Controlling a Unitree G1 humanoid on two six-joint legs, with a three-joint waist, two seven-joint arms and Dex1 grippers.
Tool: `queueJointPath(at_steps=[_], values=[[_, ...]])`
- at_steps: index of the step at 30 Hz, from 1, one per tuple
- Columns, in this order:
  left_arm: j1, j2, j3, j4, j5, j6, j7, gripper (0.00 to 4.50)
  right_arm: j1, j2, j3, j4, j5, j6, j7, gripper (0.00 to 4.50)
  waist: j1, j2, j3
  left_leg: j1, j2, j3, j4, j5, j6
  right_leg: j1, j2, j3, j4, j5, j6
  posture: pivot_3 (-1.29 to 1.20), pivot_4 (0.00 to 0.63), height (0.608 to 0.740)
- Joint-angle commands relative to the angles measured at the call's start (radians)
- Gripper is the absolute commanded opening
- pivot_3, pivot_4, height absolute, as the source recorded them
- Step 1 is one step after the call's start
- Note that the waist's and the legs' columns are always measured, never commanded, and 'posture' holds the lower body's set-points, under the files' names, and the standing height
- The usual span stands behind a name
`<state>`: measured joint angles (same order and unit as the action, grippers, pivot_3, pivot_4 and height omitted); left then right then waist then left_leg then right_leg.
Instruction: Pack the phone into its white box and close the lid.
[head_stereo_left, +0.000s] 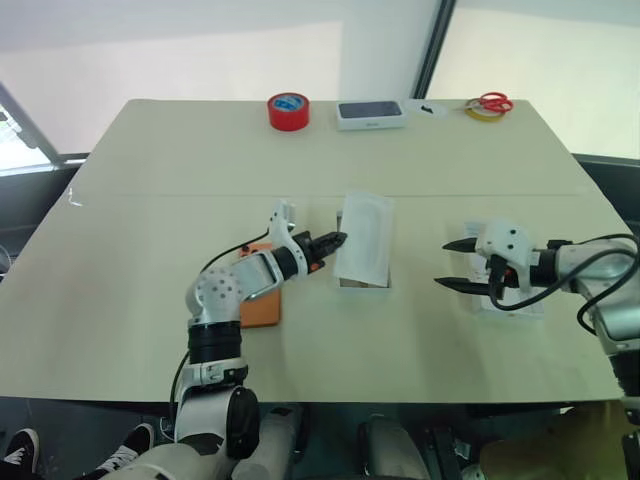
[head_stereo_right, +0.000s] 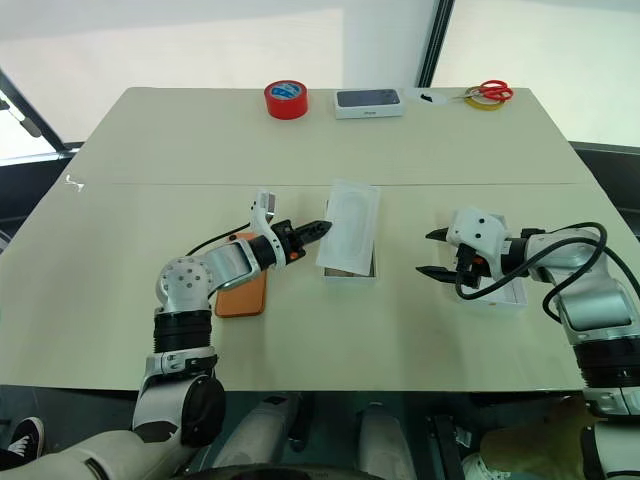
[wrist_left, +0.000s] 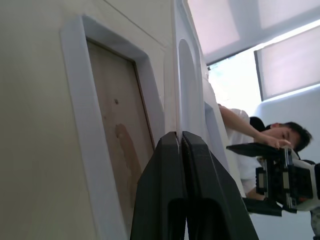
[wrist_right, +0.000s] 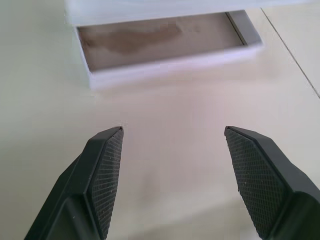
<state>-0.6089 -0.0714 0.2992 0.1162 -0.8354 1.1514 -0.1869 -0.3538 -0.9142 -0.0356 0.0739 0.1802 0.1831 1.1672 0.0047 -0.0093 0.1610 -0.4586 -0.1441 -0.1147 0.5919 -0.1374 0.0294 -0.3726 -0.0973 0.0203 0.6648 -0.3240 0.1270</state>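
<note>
My left arm covers most of the phone (head_stereo_left: 262, 312). A thin white insert (head_stereo_left: 364, 238) lies over the white box (head_stereo_left: 362, 282) and hides most of it. My right gripper (head_stereo_left: 452, 264) covers most of the lid (head_stereo_right: 510, 296). The far box's (head_stereo_left: 371, 114) picture is too small to make out.

Orange phone (head_stereo_left: 262, 310) under left arm. White box (wrist_right: 165, 42), brownish stained floor, ahead of black cross-hatched right fingers (wrist_right: 107, 170). Red tape roll (head_stereo_left: 288, 110), blue-labelled, far beyond both.
</note>
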Motion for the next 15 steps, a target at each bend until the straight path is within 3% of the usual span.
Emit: queueJointPath(at_steps=[1, 15], values=[[0.002, 0.002, -0.011, -0.012, -0.003, -0.016, -0.004, 0.0, -0.006, -0.015, -0.041, -0.01, 0.012, -0.029, -0.014, 3.37, 0.001, 0.0, 0.0, 0.0, 0.0, 0.0, 0.0, 0.0, 0.0, 0.0, 0.0, 0.0, 0.0, 0.0, 0.0, 0.0, 0.15, 0.74], [0.029, -0.019, -0.021, -0.012, 0.013, -0.072, 0.02, 0.0, -0.022, 0.003, -0.021, 0.022, -0.006, -0.073, -0.04, 3.37, 0.008, 0.0, 0.0, 0.0, 0.0, 0.0, 0.001, 0.0, 0.0, -0.001, 0.0, -0.001, -0.001, 0.0, 0.0, 0.0, 0.15, 0.74]])
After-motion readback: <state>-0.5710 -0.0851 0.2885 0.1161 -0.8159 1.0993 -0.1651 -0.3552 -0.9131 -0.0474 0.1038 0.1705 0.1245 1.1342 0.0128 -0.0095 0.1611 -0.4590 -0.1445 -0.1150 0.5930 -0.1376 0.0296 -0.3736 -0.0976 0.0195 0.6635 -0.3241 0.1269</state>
